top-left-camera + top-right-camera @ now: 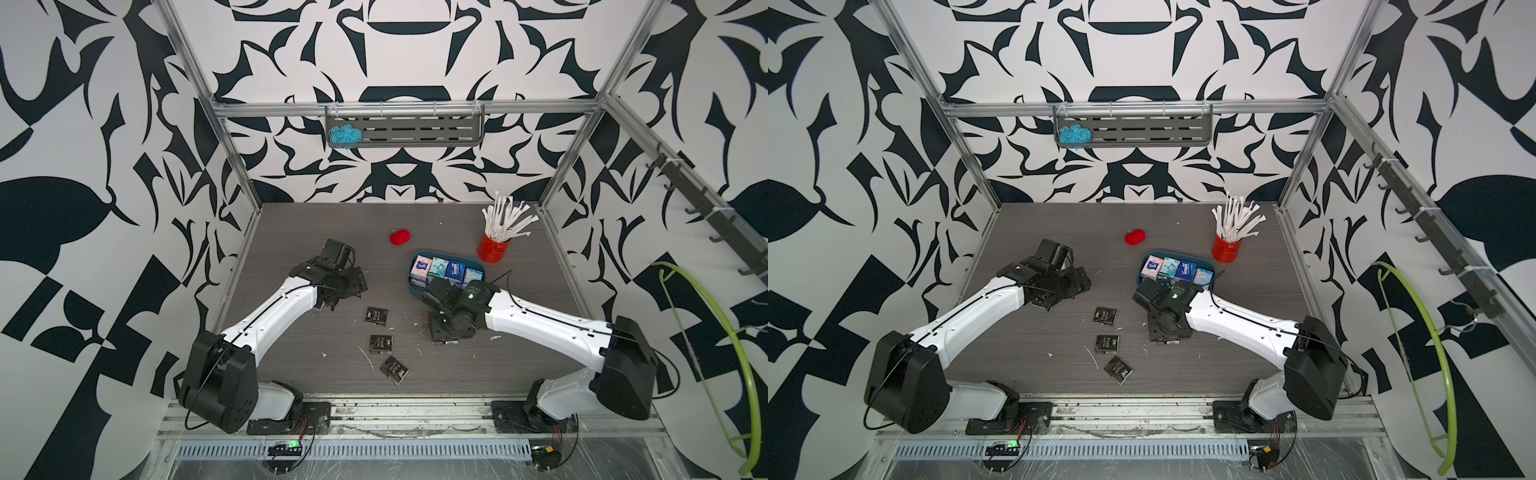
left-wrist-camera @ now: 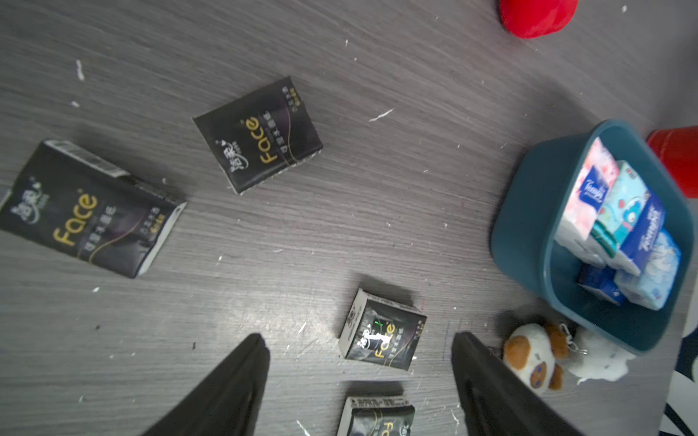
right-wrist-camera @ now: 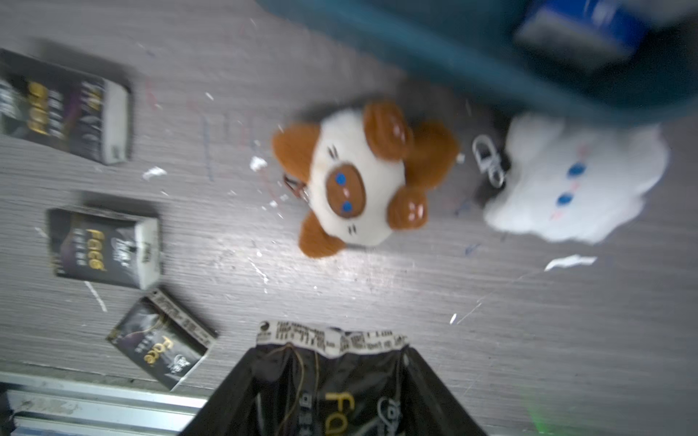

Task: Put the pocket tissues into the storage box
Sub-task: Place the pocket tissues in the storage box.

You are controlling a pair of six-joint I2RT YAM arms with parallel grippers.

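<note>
Right gripper (image 3: 332, 362) clamped on black tissue pack (image 3: 340, 389); only right wrist view shows it, top views hide it. Left gripper (image 2: 359, 336) spread, empty. Colored packs (image 1: 440, 268) in storage box (image 1: 412, 277), five black packs (image 1: 380, 345) on table (image 1: 311, 232).

Right of centre on the table (image 1: 291, 232): box (image 1: 414, 286), a row of packs (image 1: 440, 268) standing in it. Behind it, far right: cup of sticks (image 1: 493, 247). Left of the cup: soft toy (image 1: 400, 236). Left of the box and nearer: three loose packs (image 1: 381, 345) in a line toward the near edge. Just beside the box's near wall: two plush toys (image 2: 534, 356). By its near left corner: one more pack (image 3: 332, 392), clamped in the right gripper (image 3: 332, 362).
</note>
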